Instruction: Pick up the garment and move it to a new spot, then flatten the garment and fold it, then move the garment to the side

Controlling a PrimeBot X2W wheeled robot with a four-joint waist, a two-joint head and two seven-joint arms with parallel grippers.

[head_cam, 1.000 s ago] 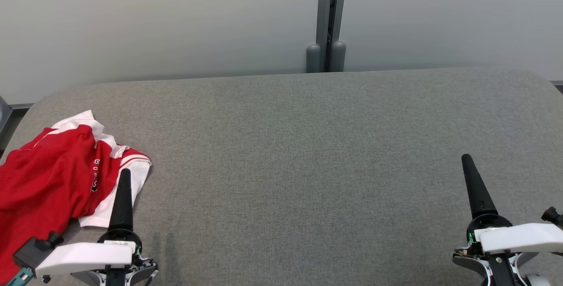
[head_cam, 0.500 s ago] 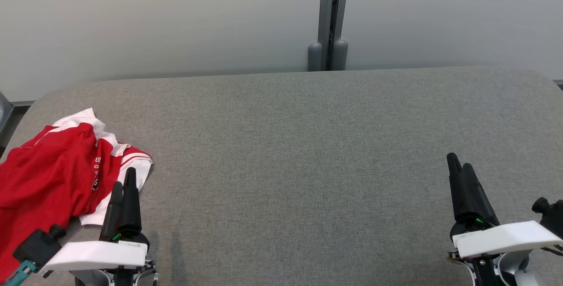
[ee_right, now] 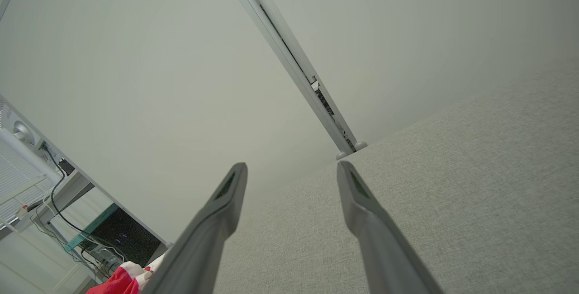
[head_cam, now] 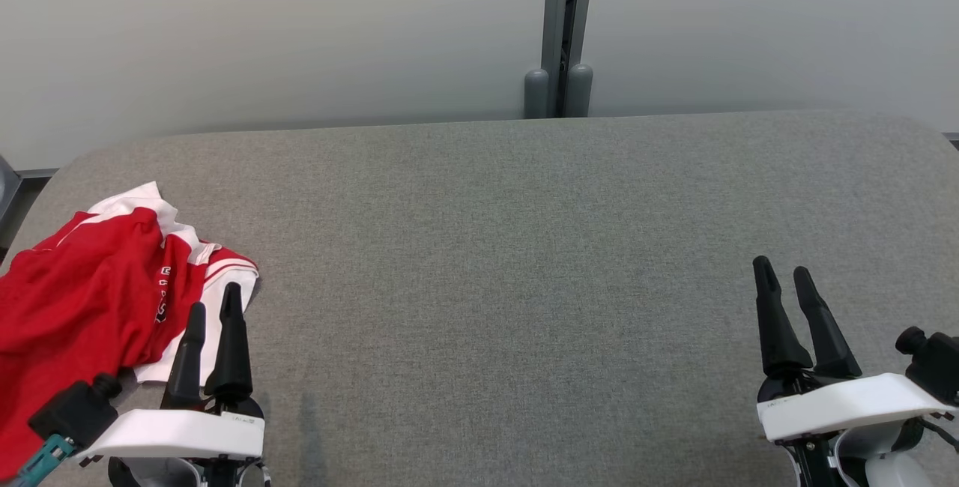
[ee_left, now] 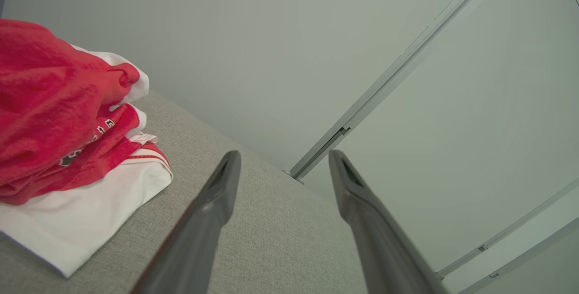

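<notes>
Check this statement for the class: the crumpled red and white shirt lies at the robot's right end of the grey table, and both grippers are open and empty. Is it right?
Not quite: the side is wrong. The head view shows the red and white shirt lying at the robot's left end of the grey table. The left gripper and the right gripper are open and empty.

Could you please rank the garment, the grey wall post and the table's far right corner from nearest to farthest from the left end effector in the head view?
1. The garment, just left of the left end effector.
2. The grey wall post, behind the table's back edge, centre.
3. The table's far right corner, back right.
</notes>
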